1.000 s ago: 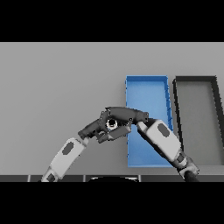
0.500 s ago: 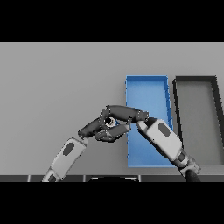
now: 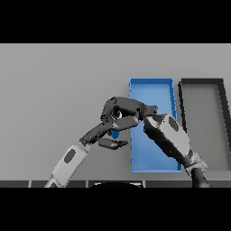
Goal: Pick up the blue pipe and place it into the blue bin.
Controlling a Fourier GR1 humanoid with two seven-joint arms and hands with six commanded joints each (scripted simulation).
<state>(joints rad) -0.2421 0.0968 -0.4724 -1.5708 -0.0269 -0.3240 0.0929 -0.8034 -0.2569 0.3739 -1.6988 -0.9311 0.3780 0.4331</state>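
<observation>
The blue pipe [image 3: 115, 134] shows only as a small blue patch just left of the blue bin [image 3: 151, 85] and a whitish end within the right hand's grip; the rest of it is hidden by the hands. My right hand [image 3: 122, 110] reaches in from the lower right and is curled over the pipe, above the table at the bin's left wall. My left hand [image 3: 102, 132] comes from the lower left and lies just under the right hand, fingers straight and thumb spread out below, touching or nearly touching the pipe.
A dark grey bin [image 3: 201, 83] stands right of the blue bin, side by side with it. My right forearm [image 3: 169, 138] lies across the blue bin's near half. Grey table [image 3: 58, 90] stretches to the left and back.
The left hand's fingers have straightened and slipped down below the right hand. The right hand, still curled, has risen slightly and stays at the bin's left wall.
</observation>
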